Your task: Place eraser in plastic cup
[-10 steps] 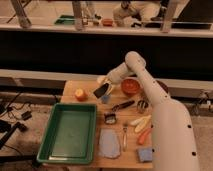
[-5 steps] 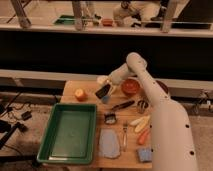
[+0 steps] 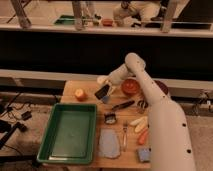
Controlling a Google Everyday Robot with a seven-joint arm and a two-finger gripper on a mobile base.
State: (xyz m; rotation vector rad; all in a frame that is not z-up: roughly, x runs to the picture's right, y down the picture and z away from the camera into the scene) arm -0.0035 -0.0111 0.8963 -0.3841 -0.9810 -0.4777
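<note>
The eraser is a small flat black block, held tilted at the tip of my gripper. The gripper sits at the back left of the wooden table, with the arm reaching down-left from its elbow. The plastic cup stands right behind the eraser; its whitish top shows above the eraser and its blue base below. The eraser overlaps the cup's side; I cannot tell whether it touches the cup.
A green tray fills the left front. An orange fruit lies left of the cup, a red bowl to its right. A black-handled utensil, small metal cup, grey cloth, fork, vegetables and blue sponge lie in front.
The gripper with the eraser has barely shifted at the cup; nothing else has moved.
</note>
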